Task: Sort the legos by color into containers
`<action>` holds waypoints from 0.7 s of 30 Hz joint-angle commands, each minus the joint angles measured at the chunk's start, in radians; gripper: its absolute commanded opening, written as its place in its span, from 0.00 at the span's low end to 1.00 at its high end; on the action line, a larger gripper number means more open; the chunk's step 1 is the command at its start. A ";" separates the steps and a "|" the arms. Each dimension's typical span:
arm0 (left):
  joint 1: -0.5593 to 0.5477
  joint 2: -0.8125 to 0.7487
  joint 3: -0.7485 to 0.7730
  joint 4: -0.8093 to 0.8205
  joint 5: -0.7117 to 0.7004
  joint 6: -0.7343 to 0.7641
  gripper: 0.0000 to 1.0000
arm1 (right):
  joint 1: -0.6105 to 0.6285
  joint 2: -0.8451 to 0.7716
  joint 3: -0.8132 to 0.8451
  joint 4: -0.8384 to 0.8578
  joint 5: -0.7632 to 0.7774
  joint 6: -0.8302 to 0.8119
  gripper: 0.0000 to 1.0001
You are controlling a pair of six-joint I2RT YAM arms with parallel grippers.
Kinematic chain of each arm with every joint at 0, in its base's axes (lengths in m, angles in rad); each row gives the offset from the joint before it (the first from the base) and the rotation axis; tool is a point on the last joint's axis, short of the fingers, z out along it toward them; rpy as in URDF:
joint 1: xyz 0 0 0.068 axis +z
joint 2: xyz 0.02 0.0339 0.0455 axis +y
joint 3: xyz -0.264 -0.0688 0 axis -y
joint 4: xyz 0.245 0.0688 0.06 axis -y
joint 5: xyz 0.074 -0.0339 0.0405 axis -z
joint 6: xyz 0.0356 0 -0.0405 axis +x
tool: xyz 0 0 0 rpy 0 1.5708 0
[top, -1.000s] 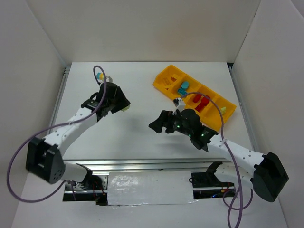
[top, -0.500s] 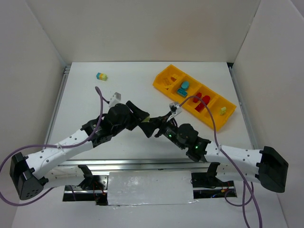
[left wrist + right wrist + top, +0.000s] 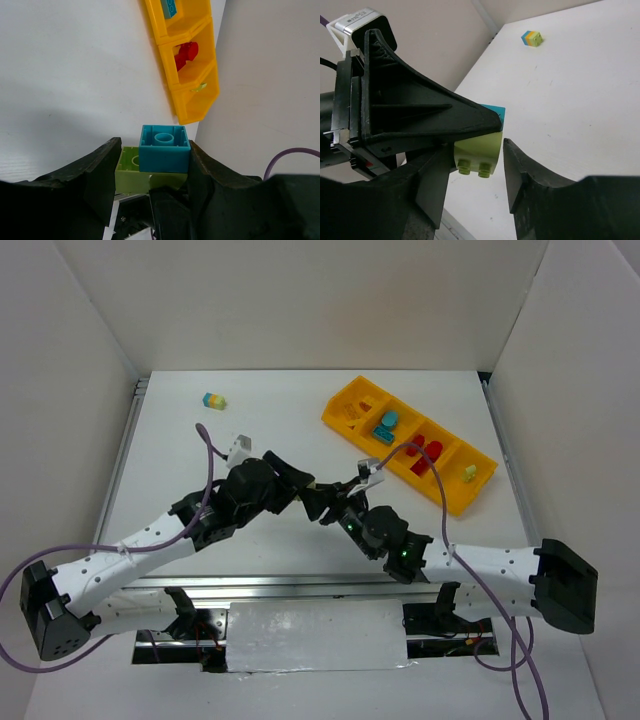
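Top: left gripper (image 3: 303, 496) and right gripper (image 3: 328, 508) meet mid-table, tray (image 3: 445, 498) beyond right
Left wrist: its jaws clamp 1 teal brick (image 3: 164, 150) stuck on 1 green brick (image 3: 129, 172)
Right wrist: jaws flank the green brick, grip unclear

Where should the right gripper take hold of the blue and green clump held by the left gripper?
The green brick, at its free end, across its two flat sides, coming from opposite the left gripper: that end juts clear of the left fingers.
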 commanded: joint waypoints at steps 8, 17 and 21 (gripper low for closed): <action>-0.037 -0.025 0.008 0.067 0.008 -0.012 0.00 | 0.012 0.074 0.071 0.111 0.026 -0.045 0.37; -0.037 -0.015 0.093 0.079 0.010 0.237 1.00 | -0.011 -0.075 -0.023 0.041 -0.114 -0.065 0.00; -0.035 0.013 0.185 0.099 0.094 0.490 0.99 | -0.083 -0.208 -0.058 -0.090 -0.279 -0.043 0.00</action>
